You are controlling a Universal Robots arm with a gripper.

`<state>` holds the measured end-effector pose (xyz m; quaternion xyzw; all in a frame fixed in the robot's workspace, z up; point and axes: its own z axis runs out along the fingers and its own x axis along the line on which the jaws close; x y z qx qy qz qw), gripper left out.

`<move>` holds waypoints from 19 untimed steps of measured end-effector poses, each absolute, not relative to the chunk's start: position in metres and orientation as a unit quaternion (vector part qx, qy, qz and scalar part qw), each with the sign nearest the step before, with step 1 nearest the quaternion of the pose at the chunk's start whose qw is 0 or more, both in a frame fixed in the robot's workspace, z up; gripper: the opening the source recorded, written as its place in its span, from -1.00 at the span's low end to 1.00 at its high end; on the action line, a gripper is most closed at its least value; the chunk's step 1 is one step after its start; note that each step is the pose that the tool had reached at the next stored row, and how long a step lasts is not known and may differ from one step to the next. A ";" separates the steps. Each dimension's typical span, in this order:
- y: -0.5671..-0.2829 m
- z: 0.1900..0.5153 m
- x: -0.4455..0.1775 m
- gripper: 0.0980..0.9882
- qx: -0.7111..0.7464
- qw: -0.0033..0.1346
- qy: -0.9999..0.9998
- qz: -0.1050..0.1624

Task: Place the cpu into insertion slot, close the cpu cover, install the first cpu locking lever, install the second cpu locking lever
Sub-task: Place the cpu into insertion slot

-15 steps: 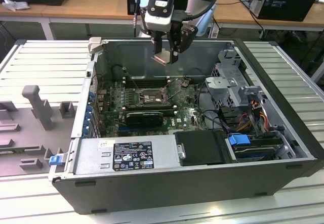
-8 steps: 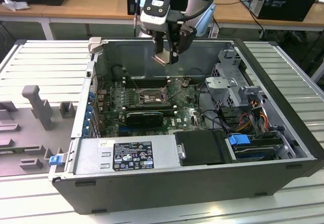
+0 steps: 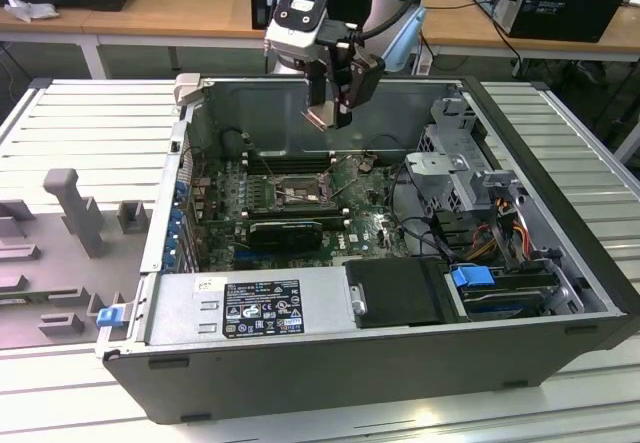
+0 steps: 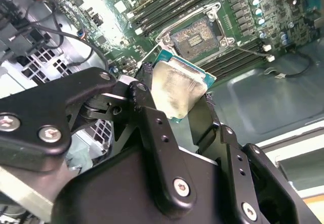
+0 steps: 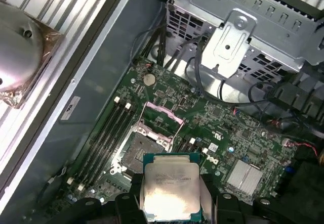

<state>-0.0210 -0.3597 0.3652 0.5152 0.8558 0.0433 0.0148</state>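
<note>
Exterior view: the open computer case [image 3: 330,363] lies on its side on a slatted table [image 3: 90,113]. The green motherboard [image 3: 370,228] sits flat on the floor of the case. The arm reaches in from above, and its gripper [image 3: 328,113] hangs well clear of the board.

In the first wrist view the insertion slot [image 5: 139,153] sits bare and dark among the memory slots. The cpu cover [image 5: 162,118] appears swung up and back from it, so the socket looks ready to receive.

The cpu [image 4: 179,90] is not yet seated. In both wrist views it is in the air above the board, pale face toward the cameras, near the slot but apart from it. The jaws pinch it across two opposite edges, with the black fingers [image 4: 147,82] bearing on its thin green rim.

By my judgement the chip is light, thin and rigid, so it needs little force. Its metal face looks smooth and may slip. The hidden underside and the socket contacts are likely delicate. The edges are therefore the right place to hold it, and it should be kept level and never pressed on its flat faces.
</note>
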 end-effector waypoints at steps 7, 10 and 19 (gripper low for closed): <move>-0.360 0.364 -0.021 -0.04 0.573 0.018 0.818 0.042; -0.360 0.363 -0.021 -0.04 0.599 0.019 0.800 0.041; -0.360 0.360 -0.024 -0.04 0.624 0.020 0.780 0.041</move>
